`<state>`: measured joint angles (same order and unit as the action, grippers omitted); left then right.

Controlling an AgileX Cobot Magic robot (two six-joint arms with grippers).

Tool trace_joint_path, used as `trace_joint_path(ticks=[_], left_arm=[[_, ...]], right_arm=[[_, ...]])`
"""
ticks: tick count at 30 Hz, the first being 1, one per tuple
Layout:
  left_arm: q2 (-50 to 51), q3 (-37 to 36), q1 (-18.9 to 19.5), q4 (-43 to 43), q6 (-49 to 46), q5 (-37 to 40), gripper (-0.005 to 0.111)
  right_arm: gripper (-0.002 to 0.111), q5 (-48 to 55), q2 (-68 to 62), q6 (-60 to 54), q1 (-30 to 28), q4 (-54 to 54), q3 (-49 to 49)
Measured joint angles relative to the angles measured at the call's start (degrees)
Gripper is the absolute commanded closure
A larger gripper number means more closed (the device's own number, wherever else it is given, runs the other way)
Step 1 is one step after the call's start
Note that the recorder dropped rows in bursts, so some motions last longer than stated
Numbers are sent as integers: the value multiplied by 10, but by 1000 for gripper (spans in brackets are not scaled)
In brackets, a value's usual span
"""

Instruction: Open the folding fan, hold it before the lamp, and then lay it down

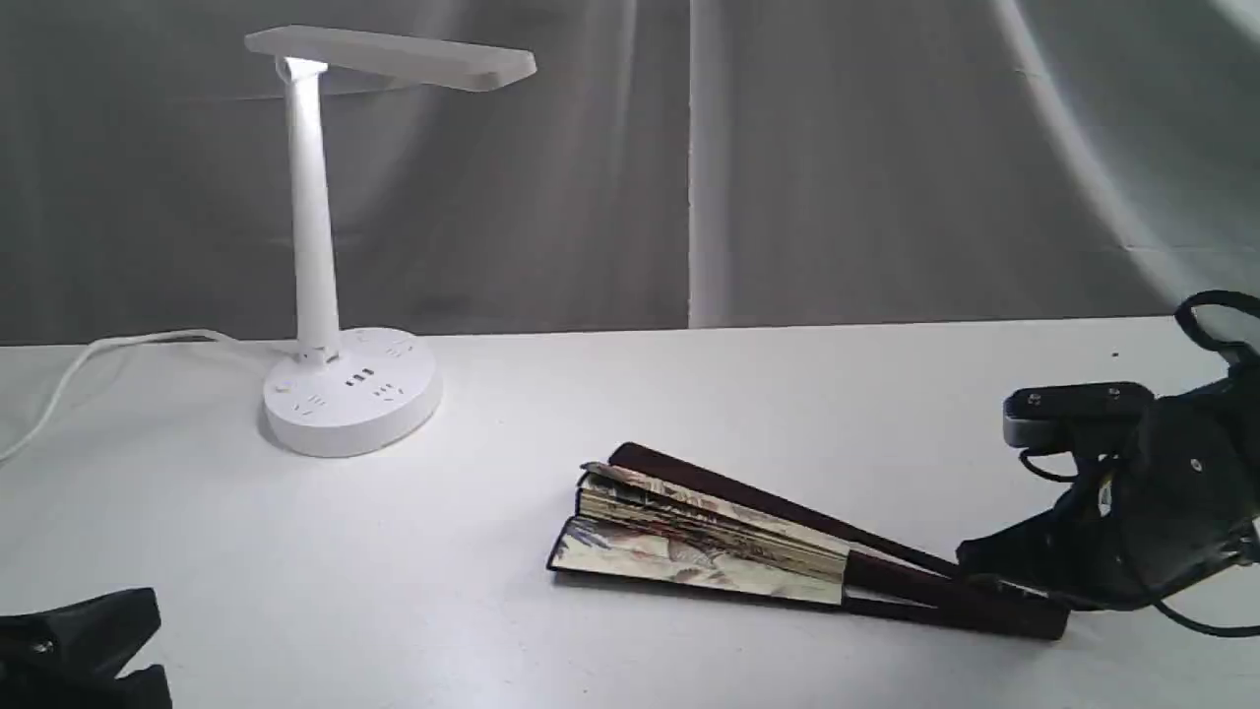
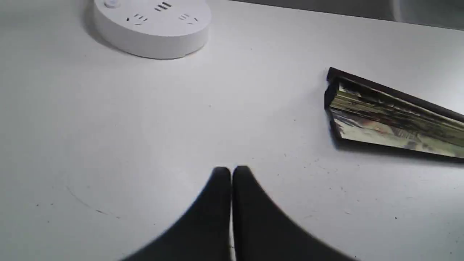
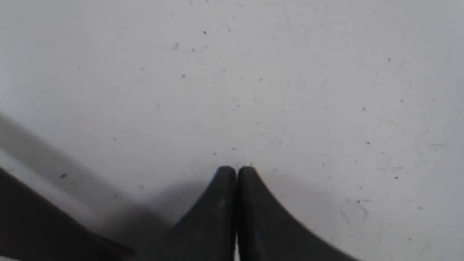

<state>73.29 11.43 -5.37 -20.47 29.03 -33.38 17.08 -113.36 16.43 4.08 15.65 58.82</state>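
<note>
White table, folding fan nearly closed — step one. Empty left gripper, right gripper pinched together; one must open, grab it.

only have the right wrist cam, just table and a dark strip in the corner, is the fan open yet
observer: No. The folding fan lies on the table, barely spread, its painted leaf mostly bunched.
operator: where am i along it
observer: Your right end effector sits low at the fan's rib end, away from the leaf. I cannot tell whether it touches.
operator: and the lamp
observer: The lamp stands upright at the back left, well beyond the fan's leaf end.
</note>
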Motion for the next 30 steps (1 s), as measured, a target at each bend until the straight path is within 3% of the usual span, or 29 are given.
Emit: trace_joint_path(ticks=[9,19,30], left_arm=[[1,0,0,-5,4,-5,107],[1,0,0,-9,4,-5,107],[1,0,0,-9,5,3,107]], right_arm=[[108,9,5,-197,71,-151,-5],[108,80,11,-214,174,-237,-5],[108,72,12,-216,276,-312,-5]])
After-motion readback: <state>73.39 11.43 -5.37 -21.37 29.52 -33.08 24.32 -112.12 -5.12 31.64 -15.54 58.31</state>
